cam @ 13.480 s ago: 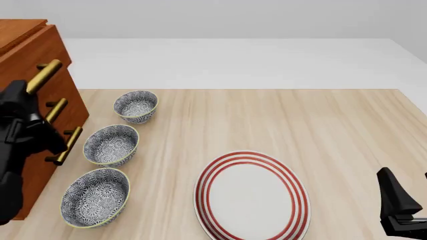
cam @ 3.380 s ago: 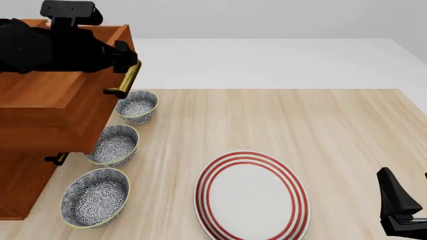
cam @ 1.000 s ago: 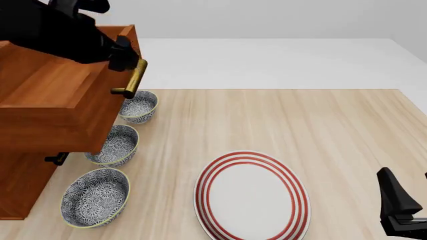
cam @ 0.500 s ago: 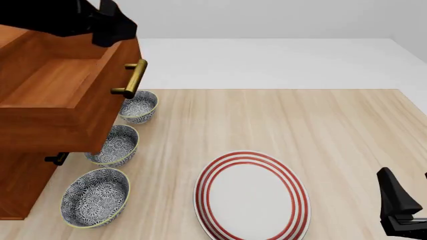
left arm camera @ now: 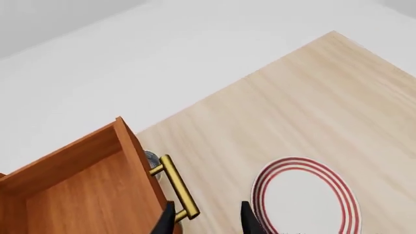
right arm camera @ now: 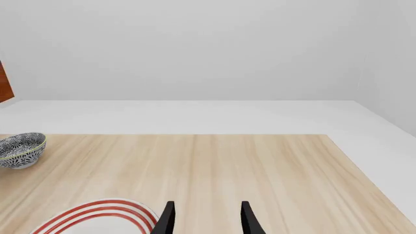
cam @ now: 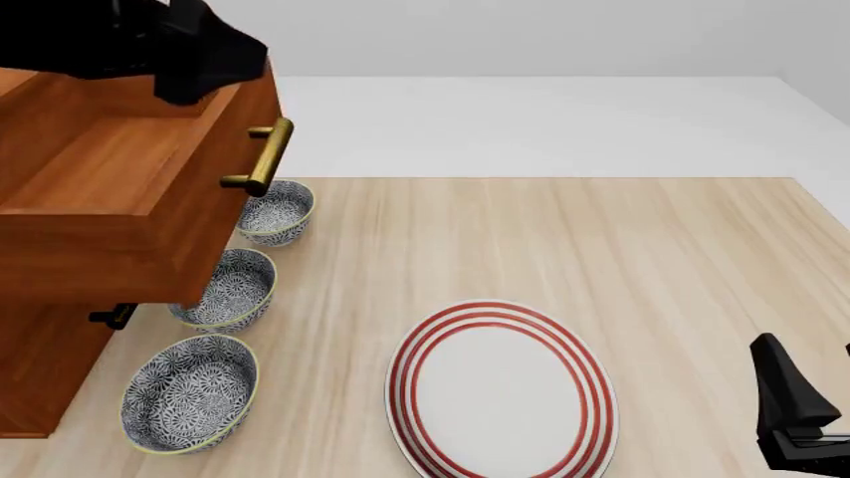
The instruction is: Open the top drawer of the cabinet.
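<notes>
Though partly hidden, boxy wooden top drawer point(cam: 126, 199)

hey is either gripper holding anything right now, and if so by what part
Nothing is held. The left gripper is open and off the top drawer's brass handle, with no contact showing. The right gripper is open over the table.

3 patterned bowls point(cam: 271, 212) beside red-ringed plate point(cam: 503, 390).

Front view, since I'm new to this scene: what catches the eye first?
The top drawer stands pulled far out of the cabinet at the left, overhanging the patterned bowls, its brass handle free. The left claw hovers above its front edge. A red-ringed plate lies near the table's front.
</notes>
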Tool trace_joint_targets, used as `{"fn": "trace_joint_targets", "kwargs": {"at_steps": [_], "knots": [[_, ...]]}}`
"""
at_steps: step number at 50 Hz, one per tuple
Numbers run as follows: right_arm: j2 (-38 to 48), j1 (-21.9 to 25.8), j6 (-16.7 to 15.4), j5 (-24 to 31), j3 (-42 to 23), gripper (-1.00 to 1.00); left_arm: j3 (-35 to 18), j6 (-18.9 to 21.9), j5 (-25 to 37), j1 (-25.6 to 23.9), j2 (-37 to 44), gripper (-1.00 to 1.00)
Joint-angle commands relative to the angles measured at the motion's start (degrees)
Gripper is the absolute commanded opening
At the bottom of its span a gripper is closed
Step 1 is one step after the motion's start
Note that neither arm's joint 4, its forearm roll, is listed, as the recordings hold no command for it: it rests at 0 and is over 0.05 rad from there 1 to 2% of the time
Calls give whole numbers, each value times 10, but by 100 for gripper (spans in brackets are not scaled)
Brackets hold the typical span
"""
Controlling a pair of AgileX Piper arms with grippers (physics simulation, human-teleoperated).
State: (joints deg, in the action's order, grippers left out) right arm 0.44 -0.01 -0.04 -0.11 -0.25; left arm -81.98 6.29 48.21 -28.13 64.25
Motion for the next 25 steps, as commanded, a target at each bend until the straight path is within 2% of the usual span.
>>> {"fn": "trace_joint_targets", "kwargs": {"at_steps": [1, 7, 17, 19, 25], "knots": [[0, 0, 0, 0, 0, 100, 16, 2, -2, -25, -36, 100], [0, 0, 0, 0, 0, 100, 40, -11, -21, -35, -67, 100], [0, 0, 0, 0, 0, 100, 75, -8, -51, -49, -89, 100], [0, 0, 0, 0, 0, 100, 73, -21, -56, -50, -90, 100], [0, 0, 0, 0, 0, 100, 76, -18, -62, -51, -91, 100]]}}
